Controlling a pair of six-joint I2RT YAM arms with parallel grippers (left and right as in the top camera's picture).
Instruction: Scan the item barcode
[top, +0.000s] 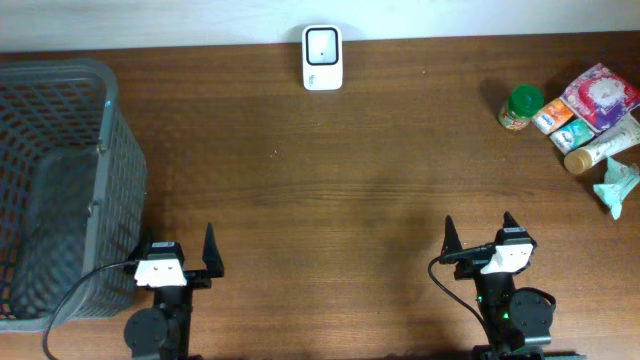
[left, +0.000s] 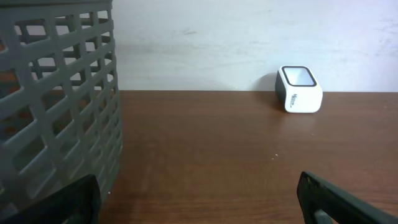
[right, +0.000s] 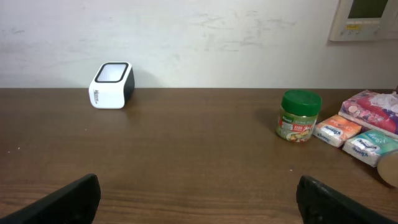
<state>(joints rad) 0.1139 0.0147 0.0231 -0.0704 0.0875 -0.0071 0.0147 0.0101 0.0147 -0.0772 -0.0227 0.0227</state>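
The left pincer (top: 178, 248) is waiting at the near edge of the brown wooden worktop (top: 330, 190), its jaws standing wide apart and gripping nothing; the right pincer (top: 478, 228) is waiting at the near right, jaws likewise spread and empty; the white box-shaped barcode scanner (top: 322, 57) is sitting at the far edge, about midway along; the goods for scanning are lying clustered in the far right corner, well apart from both pincers: a small green-lidded jar (top: 521, 108), two small printed packets (top: 556, 118) just beside it, a pink crinkled pouch (top: 600, 95), a cream tube (top: 598, 150) and a teal wrapper (top: 617, 187); a grey plastic lattice basket (top: 112, 170) is standing at the left, just beside the left pincer.
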